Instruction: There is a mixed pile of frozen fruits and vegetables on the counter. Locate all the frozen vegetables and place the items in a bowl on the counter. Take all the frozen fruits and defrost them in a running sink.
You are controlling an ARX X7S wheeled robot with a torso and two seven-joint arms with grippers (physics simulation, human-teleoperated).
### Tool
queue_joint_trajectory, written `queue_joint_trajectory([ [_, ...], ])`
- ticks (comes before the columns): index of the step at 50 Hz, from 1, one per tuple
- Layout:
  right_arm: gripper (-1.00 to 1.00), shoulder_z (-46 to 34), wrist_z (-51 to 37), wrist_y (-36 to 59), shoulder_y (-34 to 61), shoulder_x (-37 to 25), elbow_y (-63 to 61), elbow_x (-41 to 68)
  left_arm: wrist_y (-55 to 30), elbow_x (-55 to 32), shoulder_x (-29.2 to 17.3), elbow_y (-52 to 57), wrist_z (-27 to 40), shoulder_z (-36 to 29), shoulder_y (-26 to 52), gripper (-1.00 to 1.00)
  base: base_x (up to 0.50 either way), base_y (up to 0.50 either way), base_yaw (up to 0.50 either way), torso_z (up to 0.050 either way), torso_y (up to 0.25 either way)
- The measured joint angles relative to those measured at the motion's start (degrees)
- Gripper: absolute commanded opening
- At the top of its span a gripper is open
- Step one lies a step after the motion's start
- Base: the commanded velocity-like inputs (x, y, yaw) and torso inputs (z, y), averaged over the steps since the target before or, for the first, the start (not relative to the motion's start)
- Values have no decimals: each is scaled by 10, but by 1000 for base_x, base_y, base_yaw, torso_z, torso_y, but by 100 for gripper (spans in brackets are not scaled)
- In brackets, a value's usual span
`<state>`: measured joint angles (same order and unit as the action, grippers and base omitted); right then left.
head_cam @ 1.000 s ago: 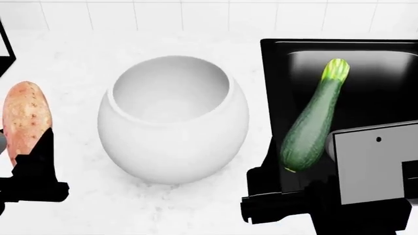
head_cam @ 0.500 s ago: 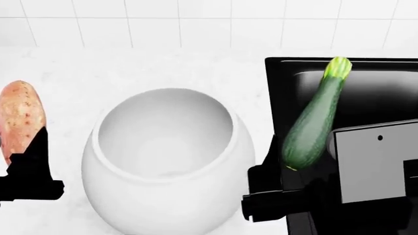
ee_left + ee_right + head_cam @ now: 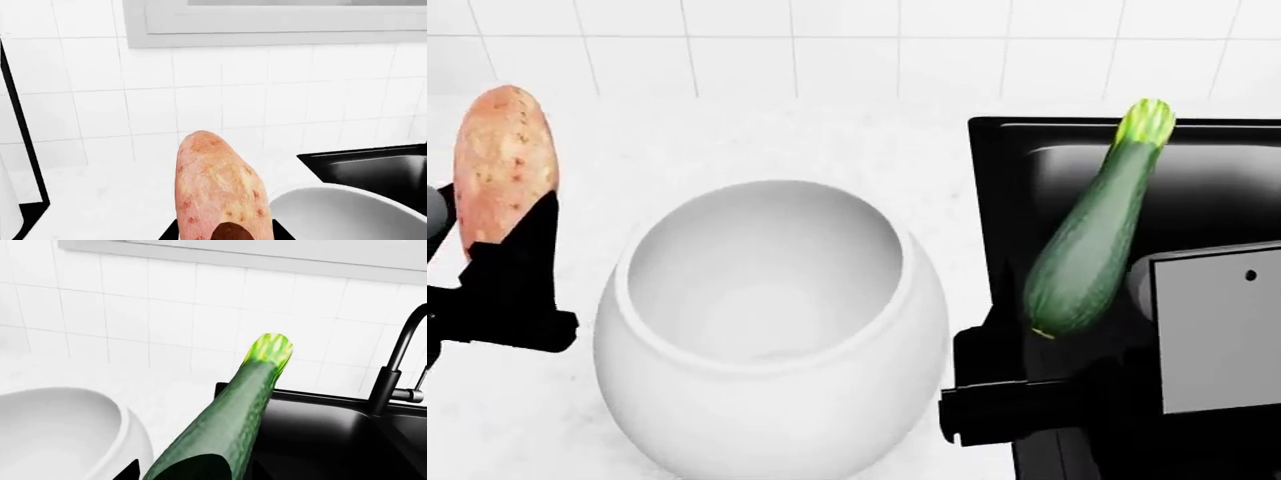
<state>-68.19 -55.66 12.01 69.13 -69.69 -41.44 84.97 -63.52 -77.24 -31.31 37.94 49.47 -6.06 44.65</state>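
Observation:
My left gripper point(image 3: 510, 250) is shut on the orange-pink sweet potato point(image 3: 505, 160), holding it upright in the air to the left of the bowl point(image 3: 627, 280). In the left wrist view the sweet potato point(image 3: 220, 185) rises between the black fingers point(image 3: 170, 232), with the bowl's rim point(image 3: 347, 195) beside it. My right gripper point(image 3: 1048, 345) is shut on the dark green zucchini point(image 3: 1094, 240), stem end up, over the sink's point(image 3: 1228, 190) left edge. The zucchini point(image 3: 233, 415) slants past the bowl point(image 3: 60, 425). The deep white bowl holds nothing. The frozen fruits are out of view.
The white counter point(image 3: 761, 130) runs back to a tiled wall point(image 3: 827, 40). The black sink point(image 3: 320, 425) lies right of the bowl, with its tall black faucet point(image 3: 393, 360) behind. A black-framed object point(image 3: 20, 150) stands at the counter's far left.
The left gripper has lifted the sweet potato higher. The right gripper has carried the zucchini slightly up and to the right. Earlier the head view shifted, so the bowl sits lower and larger.

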Motion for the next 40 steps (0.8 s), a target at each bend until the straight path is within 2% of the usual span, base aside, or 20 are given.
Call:
queue_joint_trajectory([
  [8, -100, 8, 5, 2, 7, -17, -10, 12, -44, -18, 6, -77, -74, -50, 117, -100, 0, 0, 0, 0, 0],
  [21, -100, 17, 9, 12, 17, -43, -28, 32, -110, 16, 50, -258, -291, -183, 306, -100, 0, 0, 0, 0, 1],
  [28, -100, 15, 12, 12, 12, -47, -33, 34, -139, 36, 79, -326, -391, -262, 370, -100, 0, 0, 0, 0, 0],
  [40, -100, 9, 22, -3, -8, -71, -43, 31, -132, 125, 123, -458, -590, -435, 457, -100, 0, 0, 0, 0, 1],
])
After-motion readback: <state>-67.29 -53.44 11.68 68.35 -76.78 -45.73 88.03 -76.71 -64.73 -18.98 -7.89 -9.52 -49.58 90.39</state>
